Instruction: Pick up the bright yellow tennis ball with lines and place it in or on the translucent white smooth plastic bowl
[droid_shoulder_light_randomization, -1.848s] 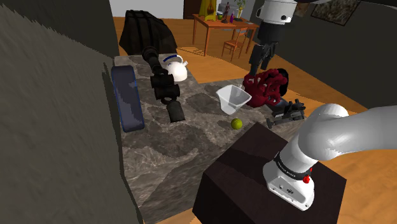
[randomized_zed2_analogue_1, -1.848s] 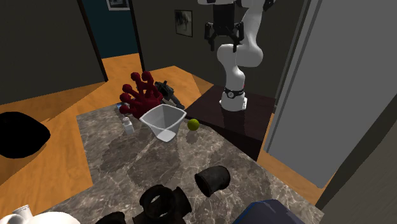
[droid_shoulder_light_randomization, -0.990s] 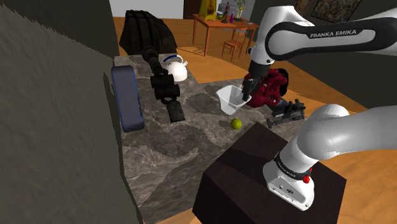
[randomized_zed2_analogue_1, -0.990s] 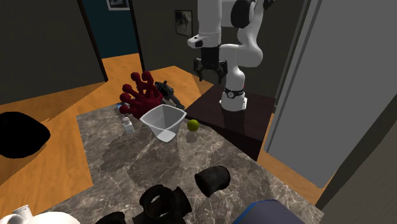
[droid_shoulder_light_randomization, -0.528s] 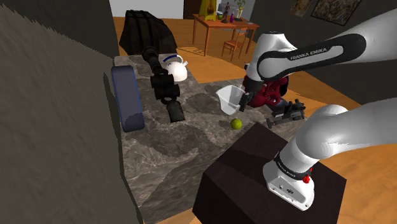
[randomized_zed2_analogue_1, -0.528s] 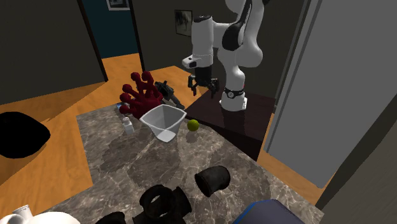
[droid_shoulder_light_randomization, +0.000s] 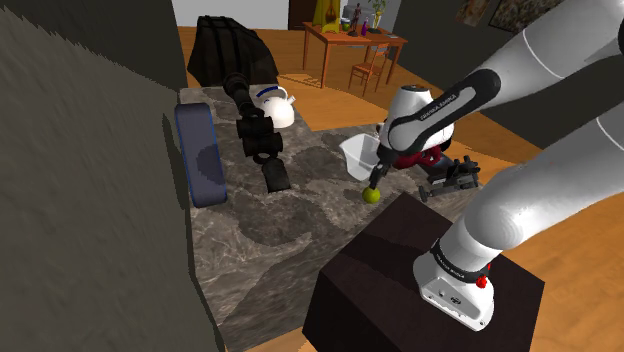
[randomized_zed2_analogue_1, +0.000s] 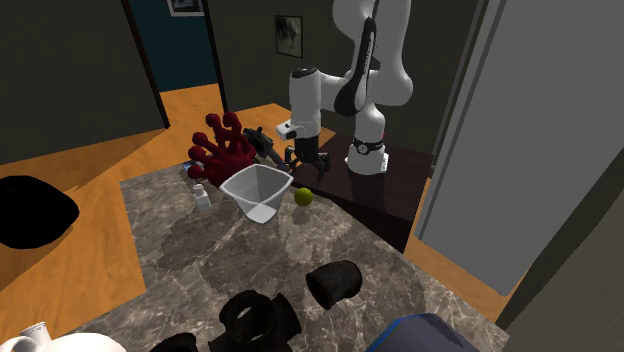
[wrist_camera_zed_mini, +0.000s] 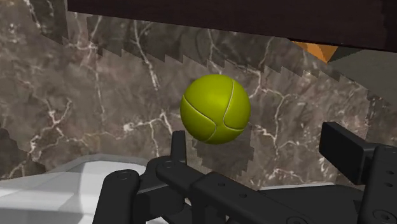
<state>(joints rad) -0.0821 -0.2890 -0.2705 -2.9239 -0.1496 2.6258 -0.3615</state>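
The yellow-green tennis ball (droid_shoulder_light_randomization: 371, 195) (randomized_zed2_analogue_1: 302, 196) lies on the dark marble table (droid_shoulder_light_randomization: 260, 240), close to the table edge next to the stand. The white bowl (droid_shoulder_light_randomization: 362, 155) (randomized_zed2_analogue_1: 257, 190) stands upright just beside it. My black gripper (droid_shoulder_light_randomization: 375, 179) (randomized_zed2_analogue_1: 306, 173) hangs right above the ball, pointing down. In the wrist view the ball (wrist_camera_zed_mini: 215, 109) sits just beyond the fingertips (wrist_camera_zed_mini: 178, 145), nearer one finger, while the gripper (wrist_camera_zed_mini: 261, 149) is open and untouched by it. The bowl's rim (wrist_camera_zed_mini: 57, 188) shows beside the hand.
A dark red branching object (droid_shoulder_light_randomization: 428, 135) and a black tool (droid_shoulder_light_randomization: 455, 176) lie behind the bowl. A small white bottle (randomized_zed2_analogue_1: 201, 197), a tipped black cup (randomized_zed2_analogue_1: 335, 283), black cylinders (droid_shoulder_light_randomization: 258, 135), a white teapot (droid_shoulder_light_randomization: 272, 105) and a blue case (droid_shoulder_light_randomization: 200, 155) occupy the table. The dark stand (droid_shoulder_light_randomization: 400, 270) borders the ball's side.
The arm has swung down from high above the stand to just over the ball. The fingers stay open. Ball and bowl have not moved.
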